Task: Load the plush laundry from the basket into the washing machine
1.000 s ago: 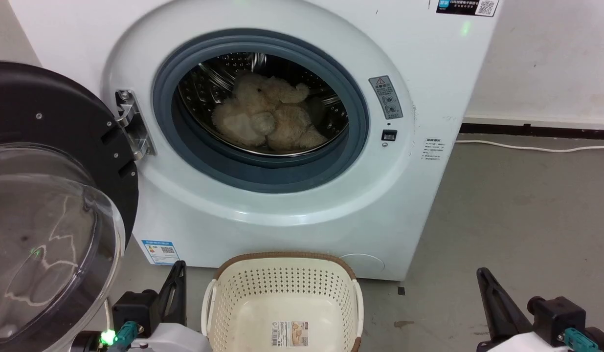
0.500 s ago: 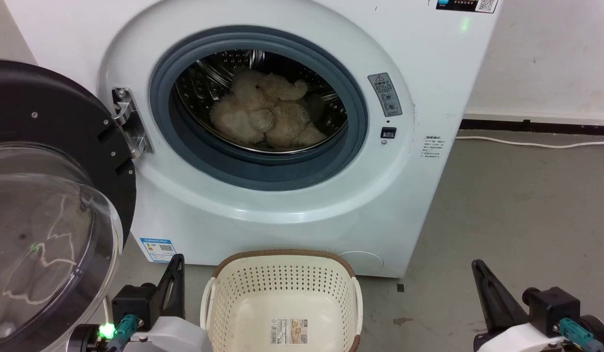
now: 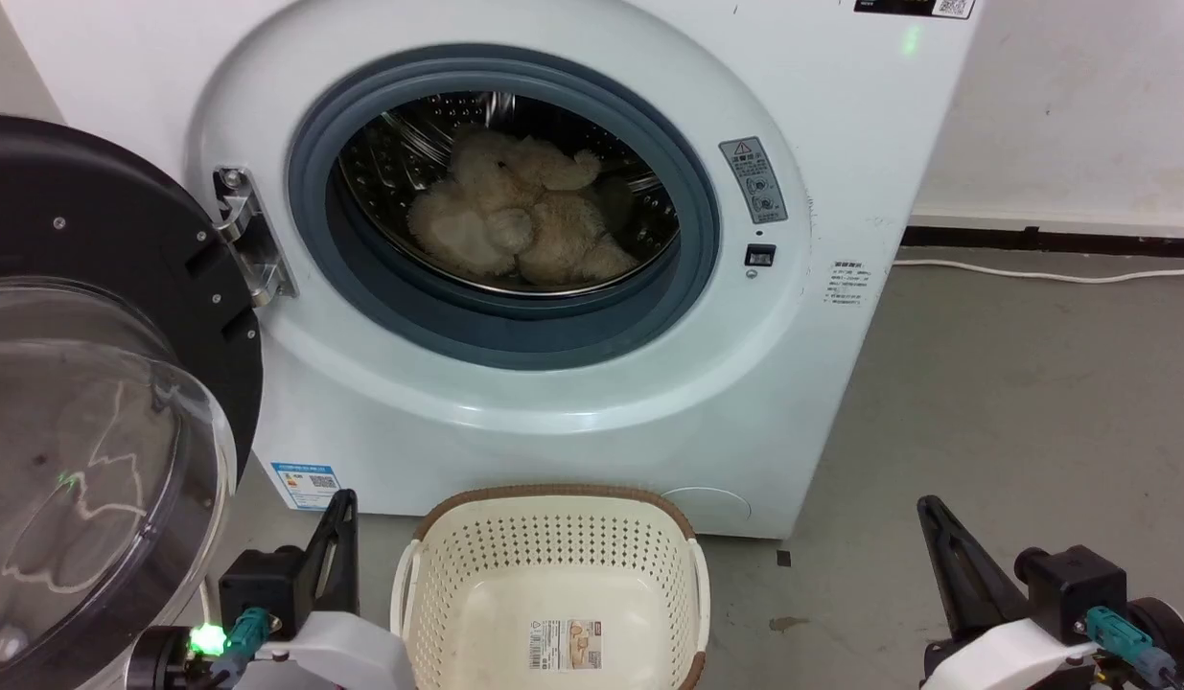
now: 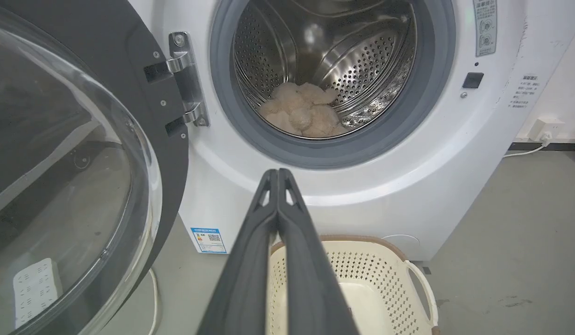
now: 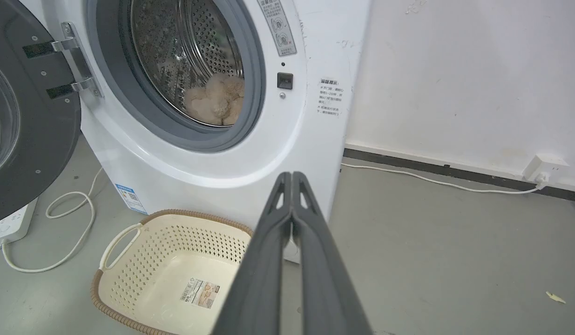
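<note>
Fingers (image 4: 250, 270) of my left gripper (image 4: 278, 173) meet at their tips, with a gap toward the base, with nothing between them. My right gripper (image 5: 292, 175) is clenched the same way, also on nothing. Both hang low and touch nothing, one on each side of the basket (image 3: 553, 494), left gripper near its left handle and right gripper well apart over bare grey floor (image 3: 1013, 402). The basket stands on the floor just in front of the washing machine (image 3: 553, 422) and holds a printed label (image 3: 565, 644) on its bottom and no laundry. The black-framed dome door (image 3: 93, 402) is swung wide open to my left. Past the grey rubber ring (image 3: 496, 331), the plush laundry (image 3: 515, 225) lies in a heap at the bottom of the steel drum (image 4: 361, 60), fully inside the port, with no limb over the ring. Loading looks done to me. The toy appears light, soft and shaggy, so I judge that it would squash and flop rather than slip. If I had to move it, I would open wide and pinch a thick limb or a fold of the body, not loose fur. It is well beyond both grippers now.
</note>
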Robot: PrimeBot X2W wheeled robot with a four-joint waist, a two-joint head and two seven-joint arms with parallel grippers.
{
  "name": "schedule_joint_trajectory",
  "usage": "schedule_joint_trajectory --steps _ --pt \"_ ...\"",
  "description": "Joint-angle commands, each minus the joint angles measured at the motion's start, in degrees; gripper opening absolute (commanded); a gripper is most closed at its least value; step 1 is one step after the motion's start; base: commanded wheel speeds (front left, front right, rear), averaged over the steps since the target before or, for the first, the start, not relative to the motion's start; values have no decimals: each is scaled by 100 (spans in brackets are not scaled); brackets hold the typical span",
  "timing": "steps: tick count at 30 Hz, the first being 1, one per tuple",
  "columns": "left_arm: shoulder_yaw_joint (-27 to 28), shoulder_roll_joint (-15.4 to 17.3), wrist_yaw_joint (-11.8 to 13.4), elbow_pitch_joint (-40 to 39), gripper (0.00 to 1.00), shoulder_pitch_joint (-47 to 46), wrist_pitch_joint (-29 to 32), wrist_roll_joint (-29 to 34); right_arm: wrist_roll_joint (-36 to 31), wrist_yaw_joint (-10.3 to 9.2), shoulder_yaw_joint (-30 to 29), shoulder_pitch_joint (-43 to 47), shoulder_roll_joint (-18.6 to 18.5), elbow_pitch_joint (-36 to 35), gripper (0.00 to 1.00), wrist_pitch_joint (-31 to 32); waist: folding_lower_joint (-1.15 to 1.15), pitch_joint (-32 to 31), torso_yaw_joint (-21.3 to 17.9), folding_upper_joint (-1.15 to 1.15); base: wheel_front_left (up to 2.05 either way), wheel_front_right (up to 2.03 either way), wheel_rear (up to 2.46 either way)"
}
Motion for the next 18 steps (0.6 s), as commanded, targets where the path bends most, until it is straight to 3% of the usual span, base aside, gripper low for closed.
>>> schedule_joint_trajectory --steps 1,18 --pt "34 -37 -23 4 0 -94 15 60 -54 3 5 -128 -2 25 0 21 0 3 -1 0 0 0 0" --pt "159 -134 -97 5 0 -165 52 260 -188 3 13 -285 -3 48 0 107 0 54 -18 0 0 0 0"
